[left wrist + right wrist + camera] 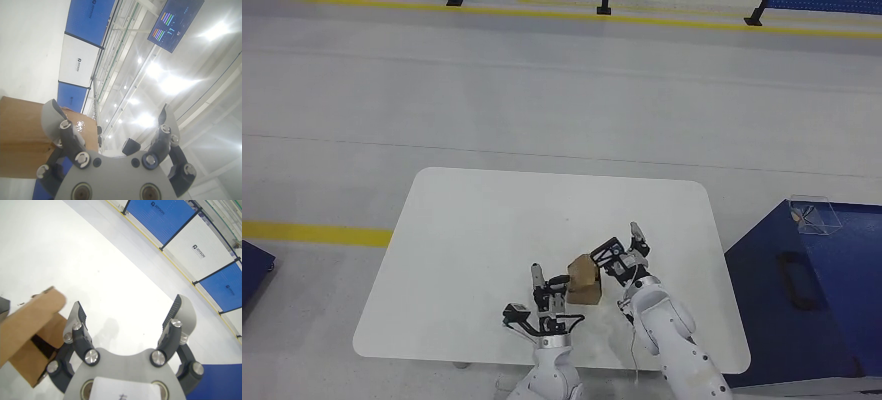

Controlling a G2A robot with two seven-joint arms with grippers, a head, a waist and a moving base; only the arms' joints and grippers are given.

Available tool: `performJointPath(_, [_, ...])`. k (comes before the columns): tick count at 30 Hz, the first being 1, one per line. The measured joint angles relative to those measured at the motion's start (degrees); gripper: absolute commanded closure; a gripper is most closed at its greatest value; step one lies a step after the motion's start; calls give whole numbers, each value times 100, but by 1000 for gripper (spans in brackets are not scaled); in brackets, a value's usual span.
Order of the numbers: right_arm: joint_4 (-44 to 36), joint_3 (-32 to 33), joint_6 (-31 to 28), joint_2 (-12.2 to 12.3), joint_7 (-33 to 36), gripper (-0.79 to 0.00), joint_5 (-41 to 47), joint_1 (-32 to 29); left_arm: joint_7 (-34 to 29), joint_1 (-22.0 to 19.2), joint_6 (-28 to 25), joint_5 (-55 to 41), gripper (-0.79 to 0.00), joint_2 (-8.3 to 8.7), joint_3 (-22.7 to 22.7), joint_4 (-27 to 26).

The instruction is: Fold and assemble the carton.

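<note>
A small brown carton [584, 280] stands on the white table [482, 230] between my two grippers. In the right wrist view the carton [32, 317] has a raised flap and a dark opening below it. My right gripper [620, 243] is open just right of the carton, with nothing between its fingers [80, 311]; one finger sits close beside the carton's wall. My left gripper [547, 288] is open on the carton's left side and points upward. In its own view the carton [20, 125] lies outside one finger [53, 113], and the left gripper [110, 113] holds nothing.
The carton sits near the table's front edge [542, 355]. A dark blue cabinet [812, 290] with a clear plastic container [814, 213] on top stands to the table's right. The far part of the table is bare.
</note>
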Motion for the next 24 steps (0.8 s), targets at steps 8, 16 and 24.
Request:
performJointPath(8, [-405,597,-188,78,70,-785,468,-237,-287,134,121,265,-785,106,244,-90])
performJointPath(16, [-395,586,-183,78,69,-785,439,-232,-485,317,21,357,-785,220,232,-477])
performJointPath(24, [-546,709,-233,89,499,-785,562,-252,-492,343,775,1024,-785,312,7,-707])
